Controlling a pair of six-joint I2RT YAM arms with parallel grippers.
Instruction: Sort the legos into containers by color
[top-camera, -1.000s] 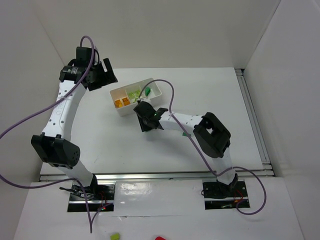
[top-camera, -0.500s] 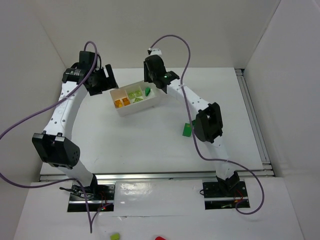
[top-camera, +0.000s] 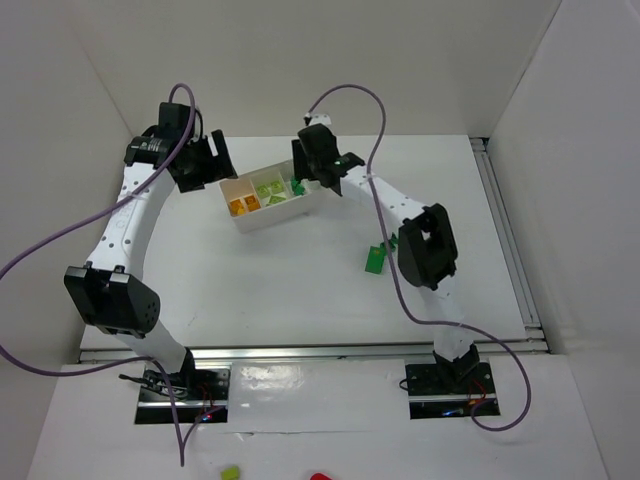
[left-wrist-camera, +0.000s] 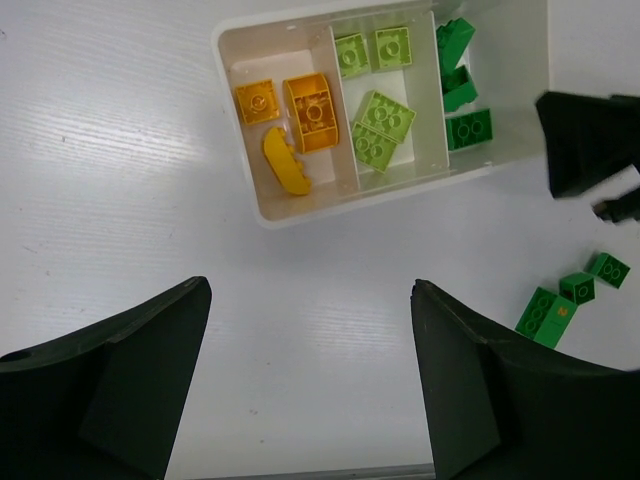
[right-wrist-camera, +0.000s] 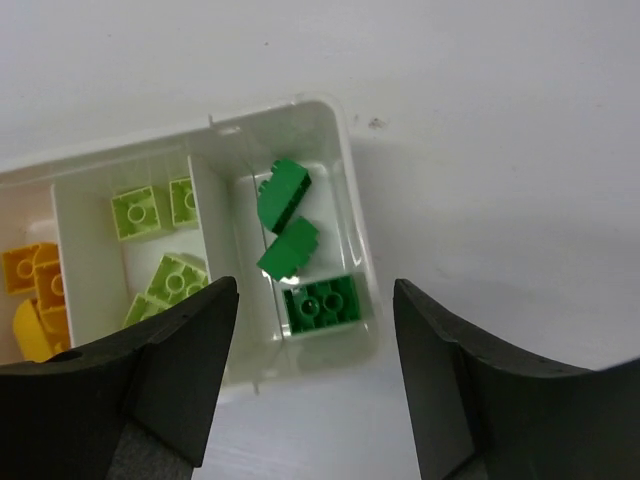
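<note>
The white tray (top-camera: 285, 212) lies at the back of the table with its three containers in a row. The left one holds three orange legos (left-wrist-camera: 308, 112), the middle one several lime legos (left-wrist-camera: 385, 115) and the right one three dark green legos (right-wrist-camera: 325, 303). My right gripper (right-wrist-camera: 315, 290) hovers open over the right container (right-wrist-camera: 340, 110), nothing between its fingers. To the tray's left, my left gripper (left-wrist-camera: 310, 290) stands open and empty above bare table. Three more dark green legos (top-camera: 374, 259) lie loose on the table right of the tray (left-wrist-camera: 300, 212).
The right arm's elbow (top-camera: 428, 245) hangs just right of the loose green legos (left-wrist-camera: 560, 305). A white wall runs close behind the tray. A metal rail (top-camera: 505, 230) lines the table's right edge.
My right arm swung from the table in front of the tray up over its right container and opened its jaws; another dark green lego now lies there. The left arm barely moved.
</note>
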